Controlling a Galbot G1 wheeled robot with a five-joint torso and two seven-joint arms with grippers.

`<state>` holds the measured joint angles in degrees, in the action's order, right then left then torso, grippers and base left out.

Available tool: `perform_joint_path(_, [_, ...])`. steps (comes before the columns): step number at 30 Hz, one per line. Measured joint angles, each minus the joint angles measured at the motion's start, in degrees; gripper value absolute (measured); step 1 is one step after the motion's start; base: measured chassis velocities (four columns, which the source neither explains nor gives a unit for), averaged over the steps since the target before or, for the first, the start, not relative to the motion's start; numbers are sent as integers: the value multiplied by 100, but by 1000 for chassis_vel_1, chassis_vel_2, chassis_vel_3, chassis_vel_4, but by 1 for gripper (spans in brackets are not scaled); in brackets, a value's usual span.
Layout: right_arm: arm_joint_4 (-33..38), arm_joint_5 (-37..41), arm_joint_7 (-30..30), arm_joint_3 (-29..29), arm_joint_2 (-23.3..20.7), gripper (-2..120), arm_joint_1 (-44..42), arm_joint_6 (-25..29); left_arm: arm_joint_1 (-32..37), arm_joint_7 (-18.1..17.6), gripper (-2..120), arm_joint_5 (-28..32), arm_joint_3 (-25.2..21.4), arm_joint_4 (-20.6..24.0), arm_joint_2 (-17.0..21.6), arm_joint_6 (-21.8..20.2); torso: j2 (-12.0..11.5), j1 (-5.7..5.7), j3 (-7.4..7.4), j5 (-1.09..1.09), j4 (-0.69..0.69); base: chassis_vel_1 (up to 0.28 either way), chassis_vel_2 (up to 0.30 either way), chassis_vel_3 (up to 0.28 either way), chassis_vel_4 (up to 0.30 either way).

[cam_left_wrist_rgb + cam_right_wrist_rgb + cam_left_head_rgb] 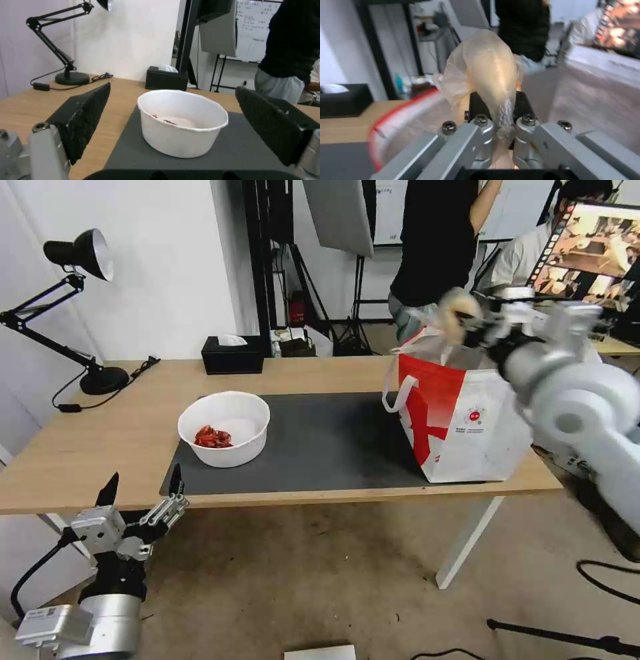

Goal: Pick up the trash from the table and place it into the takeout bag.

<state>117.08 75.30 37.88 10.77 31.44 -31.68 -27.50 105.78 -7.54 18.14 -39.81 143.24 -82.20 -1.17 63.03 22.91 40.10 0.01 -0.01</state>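
Right gripper (496,110) pinches the wrapped beige ball (486,67) above the takeout bag (467,420) at the desk's (100,447) right end; left gripper (141,488), jaws spread, hangs just off the front edge facing the white bowl (225,428).

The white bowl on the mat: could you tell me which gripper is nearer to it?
Left. The left gripper hangs open just off the table edge facing the white bowl; the right gripper is over the takeout bag.
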Motion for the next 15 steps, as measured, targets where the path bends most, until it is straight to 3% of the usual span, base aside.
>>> perform_joint_path(3, [-9,29,20,185,-16,6,-238,-26,-2,6,100,1,10,0,20,-2,0,0,0,1,0,0,0,0,0])
perform_joint_path(5, [-24,66,103,278,7,18,-351,-30,-6,9,100,2,18,0,45,-3,0,0,0,-1,1,0,0,0,0])
perform_joint_path(15, [38,121,205,385,48,51,-415,-30,-4,16,100,7,27,0,66,-17,0,0,0,-1,2,0,0,0,0])
